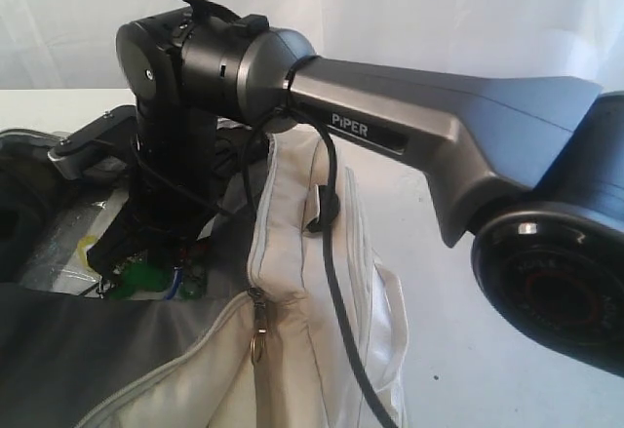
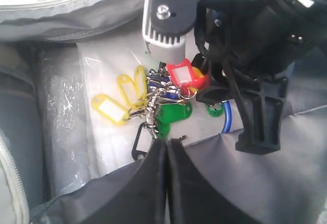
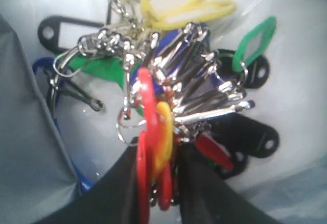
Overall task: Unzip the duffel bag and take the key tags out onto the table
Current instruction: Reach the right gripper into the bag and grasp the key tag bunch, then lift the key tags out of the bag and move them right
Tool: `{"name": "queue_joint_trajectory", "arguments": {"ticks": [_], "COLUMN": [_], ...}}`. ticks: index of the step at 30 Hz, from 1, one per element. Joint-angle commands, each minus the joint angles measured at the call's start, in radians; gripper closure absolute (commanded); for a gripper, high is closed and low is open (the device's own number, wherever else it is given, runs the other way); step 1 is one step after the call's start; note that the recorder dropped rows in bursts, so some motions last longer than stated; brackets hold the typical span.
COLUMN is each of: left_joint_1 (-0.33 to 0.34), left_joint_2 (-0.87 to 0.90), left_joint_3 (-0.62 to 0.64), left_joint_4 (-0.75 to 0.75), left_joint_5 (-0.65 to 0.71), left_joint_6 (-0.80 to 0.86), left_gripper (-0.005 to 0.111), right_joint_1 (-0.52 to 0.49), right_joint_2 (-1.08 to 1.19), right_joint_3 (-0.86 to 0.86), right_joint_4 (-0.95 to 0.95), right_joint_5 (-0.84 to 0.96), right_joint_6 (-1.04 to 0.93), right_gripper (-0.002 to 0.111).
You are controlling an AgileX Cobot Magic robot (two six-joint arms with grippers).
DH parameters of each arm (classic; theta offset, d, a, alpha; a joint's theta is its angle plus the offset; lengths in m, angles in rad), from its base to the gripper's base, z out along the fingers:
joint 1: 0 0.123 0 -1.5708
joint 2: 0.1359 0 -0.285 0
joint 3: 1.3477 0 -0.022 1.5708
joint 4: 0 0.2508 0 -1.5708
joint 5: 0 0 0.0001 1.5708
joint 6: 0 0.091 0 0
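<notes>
The duffel bag (image 1: 292, 252) lies unzipped, its dark grey lining (image 2: 265, 183) showing. Inside it the key tags (image 2: 158, 101) lie bunched on metal rings over clear plastic. My right gripper (image 3: 168, 152) reaches down into the bag and is shut on red and yellow tags of the bunch (image 3: 173, 81). The left wrist view shows it gripping the red tag (image 2: 181, 75). In the exterior view green tags (image 1: 146, 277) peek out below that arm. My left gripper (image 2: 167, 143) is shut on the lining's edge at the opening, and the fabric tents toward its tips.
Crinkled clear plastic (image 2: 61, 106) covers the bag's floor. The right arm's cable (image 1: 331, 252) hangs over the bag's cream wall. A zipper pull (image 1: 258, 335) dangles at the near corner. White table (image 1: 458, 369) lies to the right of the bag.
</notes>
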Motion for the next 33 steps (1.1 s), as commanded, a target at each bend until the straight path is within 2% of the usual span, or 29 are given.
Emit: {"name": "queue_joint_trajectory", "arguments": {"ticks": [1, 21, 28, 33], "left_joint_1": [-0.006, -0.006, -0.006, -0.006], "left_joint_2": [-0.001, -0.001, -0.001, -0.001], "left_joint_3": [0.002, 0.009, 0.008, 0.008], "left_joint_4": [-0.018, -0.018, -0.022, -0.022], "left_joint_5": [0.003, -0.002, -0.002, 0.006], "left_joint_6": [0.006, 0.006, 0.006, 0.006], "left_gripper": [0.107, 0.107, 0.107, 0.107], "right_joint_1": [-0.023, -0.051, -0.112, -0.148], "right_joint_2": [-0.068, -0.343, -0.427, -0.561], "right_joint_3": [0.003, 0.003, 0.005, 0.084], "right_joint_4": [0.008, -0.039, -0.050, -0.052], "right_joint_5": [-0.056, -0.047, 0.032, 0.032], "right_joint_6": [-0.012, -0.012, -0.012, -0.016], "right_gripper": [0.108, 0.108, 0.108, 0.108]}}
